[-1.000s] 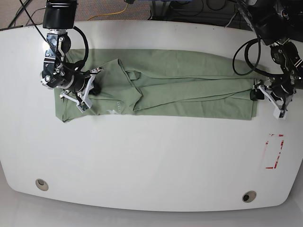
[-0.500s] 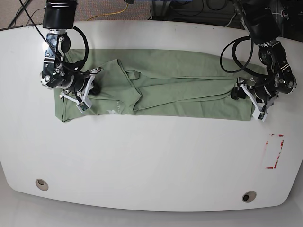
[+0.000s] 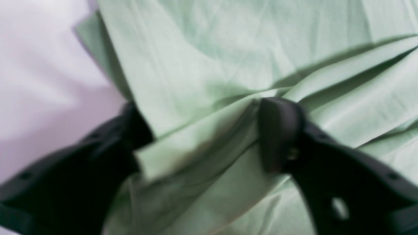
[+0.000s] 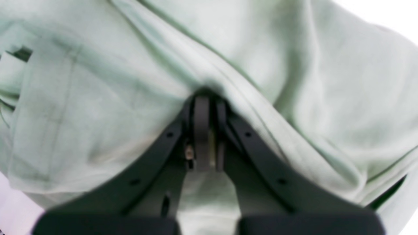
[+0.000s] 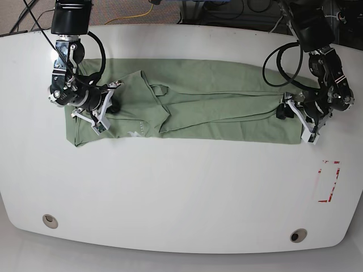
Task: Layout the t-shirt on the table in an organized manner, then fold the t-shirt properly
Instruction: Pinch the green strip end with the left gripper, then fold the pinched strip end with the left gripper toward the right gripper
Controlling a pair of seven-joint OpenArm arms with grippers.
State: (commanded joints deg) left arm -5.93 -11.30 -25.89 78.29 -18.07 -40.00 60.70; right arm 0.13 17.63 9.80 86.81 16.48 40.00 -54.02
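White desk [image 5: 187, 181] under everything. T-shirt [image 5: 227, 131] stretched in a long, folded strip beneath and between both sets of fingers, still pretty wrinkly. Left fingers [image 3: 205, 120] now shifted inward from the end edge, spread apart around a ridge of cloth; probably lining up a grab to tidy that end. Right fingers [image 4: 209, 98] together, tips buried in a fold; can't tell if pinching any. Loose flap [image 5: 153, 116] beside them, likely in the way of a neat fold. Red tape [image 5: 334, 181] just nearer than the left fingers.
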